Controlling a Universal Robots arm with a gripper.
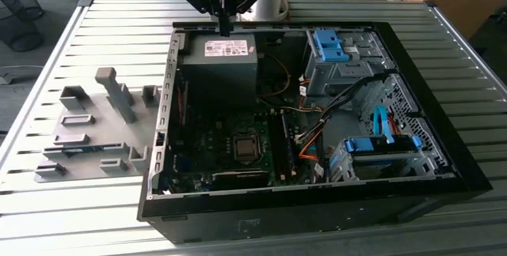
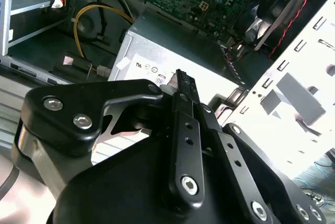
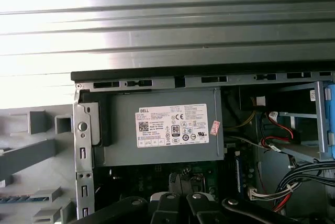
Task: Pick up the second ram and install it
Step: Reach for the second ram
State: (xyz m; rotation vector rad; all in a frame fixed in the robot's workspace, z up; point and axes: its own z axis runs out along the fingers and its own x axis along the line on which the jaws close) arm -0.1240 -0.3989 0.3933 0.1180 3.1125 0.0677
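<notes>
The second ram (image 1: 79, 148) is a thin blue-green stick lying in a slot of the grey holder plate (image 1: 95, 128), on the exterior view's left beside the open computer case (image 1: 443, 149). Its end shows in the first wrist view (image 3: 18, 199). My gripper (image 1: 225, 29) hangs above the case's far edge, over the grey power supply (image 1: 219, 66), well away from the stick. Its black fingers (image 2: 180, 85) stand together with nothing between them. The motherboard's memory slots (image 1: 282, 146) lie in the middle of the case.
The case stands open on a slatted metal table (image 1: 79, 24). Inside are blue drive-bay latches (image 1: 329, 45), a lower drive cage (image 1: 380, 149), and orange and black cables (image 1: 309, 143). The holder plate carries one tall upright grey post and several low slots.
</notes>
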